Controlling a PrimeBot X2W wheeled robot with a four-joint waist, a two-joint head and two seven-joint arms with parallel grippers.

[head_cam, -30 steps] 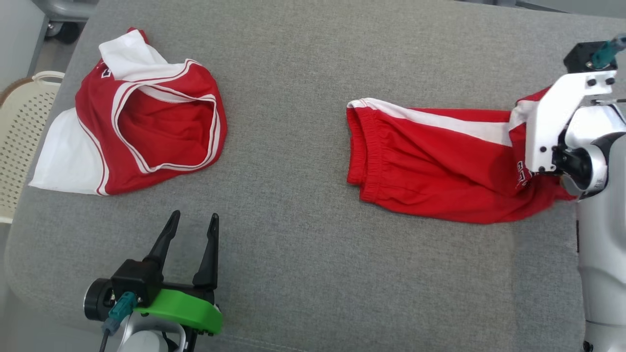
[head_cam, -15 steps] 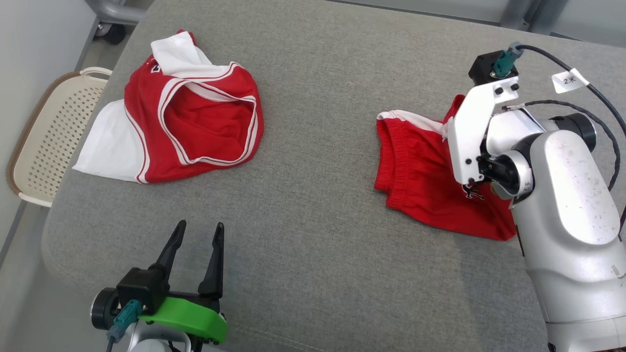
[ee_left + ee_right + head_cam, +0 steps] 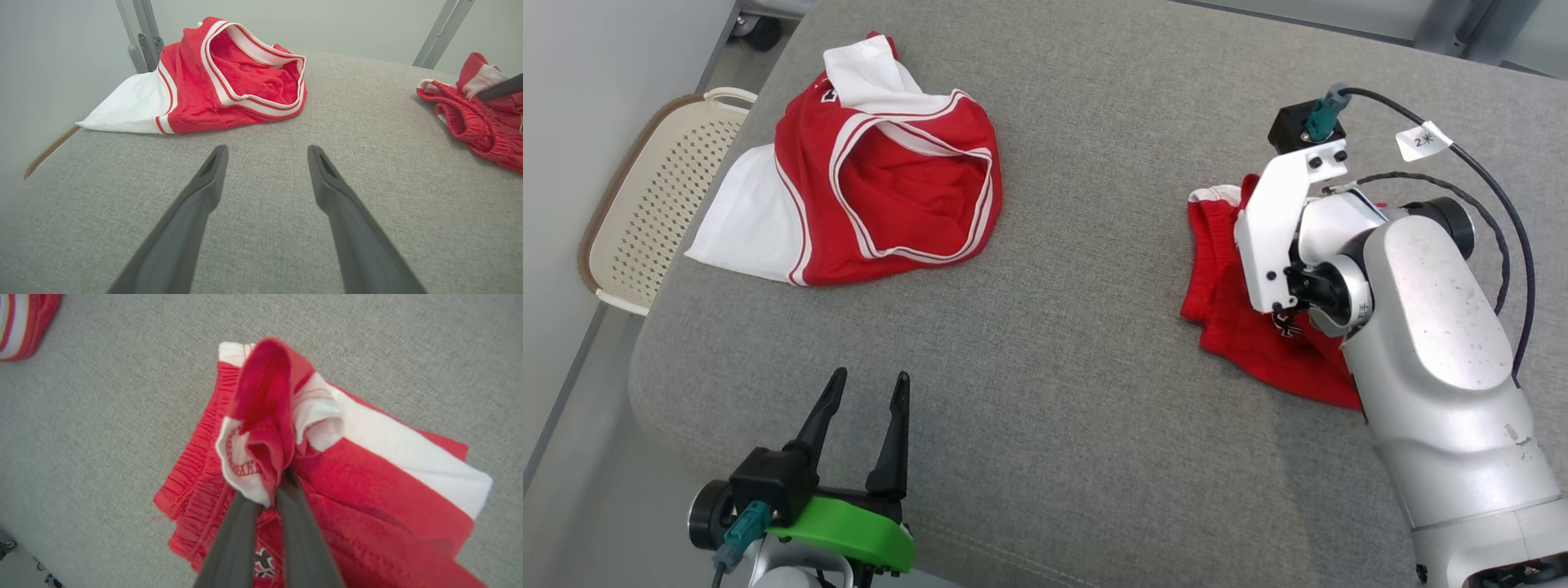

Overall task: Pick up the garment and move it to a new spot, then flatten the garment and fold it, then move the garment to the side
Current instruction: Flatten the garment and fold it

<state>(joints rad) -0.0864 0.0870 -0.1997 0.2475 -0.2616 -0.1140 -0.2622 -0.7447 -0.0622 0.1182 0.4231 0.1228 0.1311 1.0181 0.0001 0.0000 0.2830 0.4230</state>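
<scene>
The garment point(image 3: 1217, 282) is a pair of red shorts with a white side stripe, lying on the right of the grey cushion. My right gripper point(image 3: 282, 479) is shut on a bunched red and white hem of the garment point(image 3: 269, 416), holding it up over the elastic waistband. The rest of the cloth lies doubled beneath it. In the head view the right wrist covers the grip. In the left wrist view, the garment point(image 3: 470, 122) lies at the far right. My left gripper point(image 3: 870, 377) hovers open and empty near the cushion's front left, its fingers point(image 3: 204, 192) well apart.
A red and white jersey point(image 3: 890, 188) lies crumpled at the back left of the grey cushion point(image 3: 1054, 384). A cream perforated basket point(image 3: 645, 204) stands on the floor off the left edge. Metal frame legs point(image 3: 141, 36) rise behind the jersey.
The head camera has turned, shifting the whole picture. My right gripper has carried the garment's hem leftward over toward the waistband, so the garment now lies doubled and shorter. The left gripper has stayed open.
</scene>
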